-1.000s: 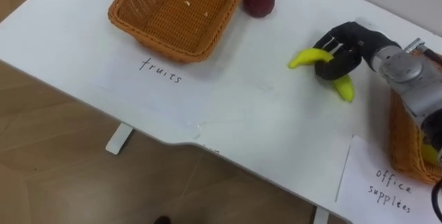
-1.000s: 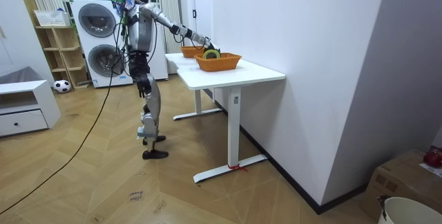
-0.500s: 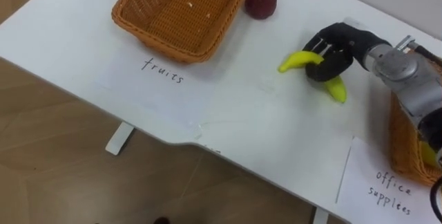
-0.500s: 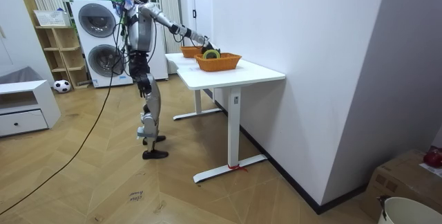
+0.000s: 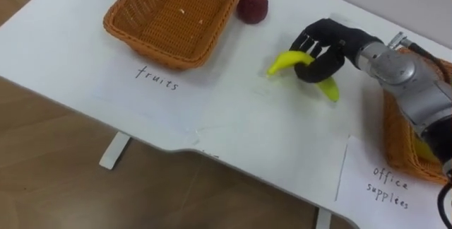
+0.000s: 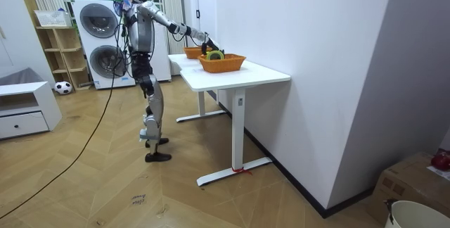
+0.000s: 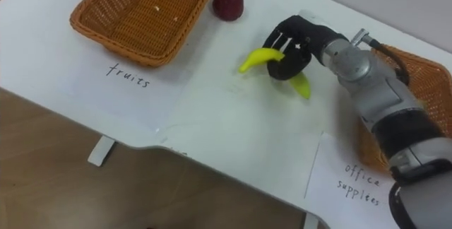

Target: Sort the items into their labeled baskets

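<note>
Yellow banana [image 5: 286, 61] clamped by curled fingers of your right hand [image 5: 323, 44], low over the table [image 5: 233, 119], between fruit basket [image 5: 152, 51] and office basket [image 5: 393, 141]. Held mid-curve, so both ends poke free. Fruit basket is empty, apple [image 5: 251, 6] just beside it; banana probably belongs there, leftward.

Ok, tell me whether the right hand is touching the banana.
Touching. The left eye view shows the right hand with its dark fingers curled round the middle of the banana, a yellow end sticking out on each side.
</note>
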{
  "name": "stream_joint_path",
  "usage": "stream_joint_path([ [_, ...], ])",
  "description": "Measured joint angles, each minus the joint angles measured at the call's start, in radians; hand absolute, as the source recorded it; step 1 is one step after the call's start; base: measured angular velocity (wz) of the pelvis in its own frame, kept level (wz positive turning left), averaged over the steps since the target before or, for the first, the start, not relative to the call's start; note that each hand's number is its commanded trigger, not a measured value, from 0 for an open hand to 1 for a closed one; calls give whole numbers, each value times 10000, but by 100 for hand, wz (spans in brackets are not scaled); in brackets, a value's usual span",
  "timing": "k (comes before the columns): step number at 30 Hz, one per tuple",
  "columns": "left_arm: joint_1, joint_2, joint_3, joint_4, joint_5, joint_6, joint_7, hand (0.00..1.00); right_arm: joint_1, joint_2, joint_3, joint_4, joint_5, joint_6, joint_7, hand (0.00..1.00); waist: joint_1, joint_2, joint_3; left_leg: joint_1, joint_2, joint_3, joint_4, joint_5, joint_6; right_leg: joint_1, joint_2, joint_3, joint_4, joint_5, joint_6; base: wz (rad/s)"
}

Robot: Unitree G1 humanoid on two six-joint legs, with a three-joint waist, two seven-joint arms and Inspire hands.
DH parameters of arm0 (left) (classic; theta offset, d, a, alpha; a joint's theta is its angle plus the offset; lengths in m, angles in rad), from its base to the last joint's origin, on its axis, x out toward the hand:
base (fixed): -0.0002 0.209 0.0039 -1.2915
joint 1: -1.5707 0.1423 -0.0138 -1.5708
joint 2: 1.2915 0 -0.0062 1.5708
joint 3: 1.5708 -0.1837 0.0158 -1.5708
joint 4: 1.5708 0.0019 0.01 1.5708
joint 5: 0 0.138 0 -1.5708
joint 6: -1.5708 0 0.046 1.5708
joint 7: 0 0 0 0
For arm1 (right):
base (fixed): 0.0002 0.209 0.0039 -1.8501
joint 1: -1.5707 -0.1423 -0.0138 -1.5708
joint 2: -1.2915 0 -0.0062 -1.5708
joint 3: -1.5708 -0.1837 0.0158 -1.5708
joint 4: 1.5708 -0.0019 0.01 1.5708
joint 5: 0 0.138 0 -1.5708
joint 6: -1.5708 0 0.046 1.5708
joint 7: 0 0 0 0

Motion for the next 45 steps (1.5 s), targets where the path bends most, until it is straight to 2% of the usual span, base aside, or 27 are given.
stream_joint_path([
  [6, 327, -13, 71, -379, -96, -16, 0, 0, 0, -40, -10, -294, 6, -5, 166, 100, -125, 14, -36, 198, 1, -2, 2, 0, -2, 221, 25, 3, -14, 0, 0, 0],
  [11, 602, 44, 105, -506, -96, -112, -1, 0, 0, -42, -203, -843, 54, -54, 184, 100, -390, 5, -121, 235, -23, -1, -29, 8, 11, 271, 20, 17, -14, 0, 0, 0],
  [15, 772, 14, 102, -509, -95, -112, 1, 0, 1, -42, -718, -1261, 13, -100, 71, 100, -457, 74, -143, 485, -18, 4, -116, 11, 7, 495, 36, 65, -39, 0, 1, 0],
  [23, 1021, -32, 157, -685, -81, -92, 25, 0, 2, -41, -884, -1510, -4, -111, -181, 100, -586, 199, -153, 829, -11, 5, -234, 25, -3, 836, 71, 86, -166, -1, 2, 0],
  [29, 1251, -115, 393, -958, -63, -84, 37, 0, 2, -41, -976, -2023, 57, -73, -248, 100, -592, 246, -157, 868, -6, 16, -245, 25, -4, 866, 88, 164, -170, -1, 2, 0],
  [36, 1326, -454, 754, -1022, -87, -85, 470, 0, 2, -34, -1104, -2789, 308, -82, -730, 100, -390, 327, -163, 1227, -28, -4, -390, 25, -6, 1170, 65, 151, -192, -40, 63, 1],
  [41, 1438, -503, 755, -1105, -80, -75, 638, 0, 2, 17, -1101, -2973, 439, -80, -1008, 100, -263, 362, -153, 1239, -33, -21, -370, 24, -6, 1224, 30, -78, -186, -42, 66, 4],
  [45, 1705, -530, 785, -1335, 112, 67, 660, 0, 2, 109, -1101, -2952, 436, -49, -1264, 100, -171, 444, -143, 1260, -60, -34, -376, 7, 12, 1307, 11, -89, -189, -66, 106, 3],
])
